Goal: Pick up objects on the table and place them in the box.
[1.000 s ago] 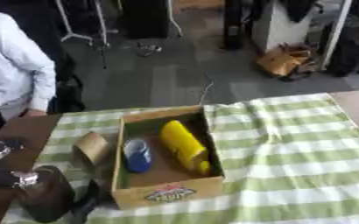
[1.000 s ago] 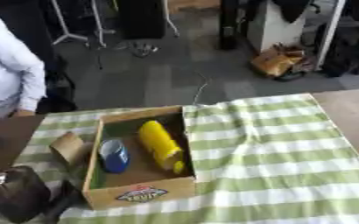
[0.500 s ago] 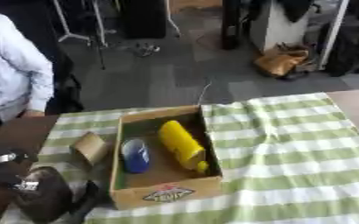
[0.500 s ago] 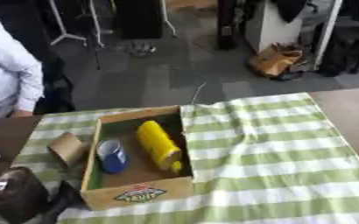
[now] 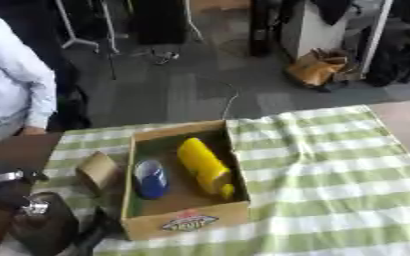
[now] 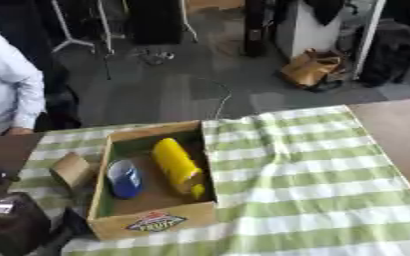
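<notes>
Left eye view: box [image 5: 187, 222] on checked cloth [image 5: 331, 165], yellow bottle [image 5: 204, 166] and blue cup [image 5: 151, 178] inside. Left hand [image 5: 35, 222] dark at lower left; fingers' state unclear. Brown object [image 5: 98, 171] just outside box.

Right eye view: right hand unseen. Likely next: grasp an object with left hand.

Box [image 5: 184, 220] — yellow bottle [image 5: 204, 165], blue cup [image 5: 151, 178]
</notes>
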{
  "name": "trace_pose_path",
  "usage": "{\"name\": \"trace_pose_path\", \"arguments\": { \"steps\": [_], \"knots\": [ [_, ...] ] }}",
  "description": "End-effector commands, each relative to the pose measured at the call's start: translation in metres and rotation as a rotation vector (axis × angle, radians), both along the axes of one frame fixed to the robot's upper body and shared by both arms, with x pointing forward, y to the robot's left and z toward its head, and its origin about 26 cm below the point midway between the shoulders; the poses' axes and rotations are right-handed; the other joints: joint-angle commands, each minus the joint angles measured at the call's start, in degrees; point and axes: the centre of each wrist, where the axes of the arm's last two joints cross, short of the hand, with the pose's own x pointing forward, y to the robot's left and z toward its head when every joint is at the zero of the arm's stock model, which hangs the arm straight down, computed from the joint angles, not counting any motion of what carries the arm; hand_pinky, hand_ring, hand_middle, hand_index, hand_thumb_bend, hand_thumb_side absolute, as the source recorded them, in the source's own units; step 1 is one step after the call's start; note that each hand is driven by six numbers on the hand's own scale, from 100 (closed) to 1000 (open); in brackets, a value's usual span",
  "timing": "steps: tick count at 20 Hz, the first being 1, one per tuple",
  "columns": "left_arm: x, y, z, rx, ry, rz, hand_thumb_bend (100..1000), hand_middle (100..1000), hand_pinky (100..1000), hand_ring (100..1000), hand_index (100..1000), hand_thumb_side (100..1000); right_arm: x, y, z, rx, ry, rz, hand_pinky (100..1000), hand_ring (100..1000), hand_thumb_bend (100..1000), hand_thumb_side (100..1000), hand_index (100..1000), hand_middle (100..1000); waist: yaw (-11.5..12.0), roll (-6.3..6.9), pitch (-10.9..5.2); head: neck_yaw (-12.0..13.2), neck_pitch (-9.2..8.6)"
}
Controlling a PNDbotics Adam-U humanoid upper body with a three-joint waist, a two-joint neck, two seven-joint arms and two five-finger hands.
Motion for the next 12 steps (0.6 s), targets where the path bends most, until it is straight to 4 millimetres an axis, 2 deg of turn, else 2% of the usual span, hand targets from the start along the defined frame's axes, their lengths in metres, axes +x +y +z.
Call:
{"name": "trace_pose_path", "arguments": {
  "steps": [1, 2, 3, 7, 12],
  "knots": [
    [0.002, 0.008, 0.01, -0.003, -0.002, 0.03, 981, 1000, 1000, 1000, 1000, 649, -0.001, 0.002, 0.005, 0.005, -0.044, 0.025, 790, 977, 100, 1000, 812, 888, -0.13, -0.09, -0.68, 0.46, -0.51],
    [0.004, 0.009, 0.009, -0.011, 0.011, 0.04, 1000, 1000, 1000, 1000, 1000, 691, -0.001, 0.003, 0.005, 0.006, -0.042, 0.026, 789, 977, 100, 1000, 806, 887, -0.22, -0.12, -0.64, 0.55, -0.51],
    [0.006, 0.009, 0.008, -0.017, 0.019, 0.048, 1000, 1000, 1000, 1000, 1000, 691, -0.001, 0.003, 0.004, 0.008, -0.041, 0.028, 789, 977, 100, 1000, 806, 887, -0.27, -0.13, -0.62, 0.6, -0.5],
    [0.011, 0.014, -0.001, -0.054, 0.098, 0.08, 989, 1000, 1000, 1000, 1000, 649, -0.001, 0.004, 0.004, 0.01, -0.043, 0.034, 789, 976, 100, 1000, 799, 885, -0.75, -0.24, -0.57, 0.82, -0.37],
    [0.017, 0.017, 0.0, -0.085, 0.163, 0.095, 952, 1000, 1000, 1000, 1000, 632, -0.001, 0.006, 0.003, 0.014, -0.034, 0.041, 786, 975, 100, 1000, 783, 883, -1.09, -0.32, -0.53, 1.28, -0.48]
  ]
}}
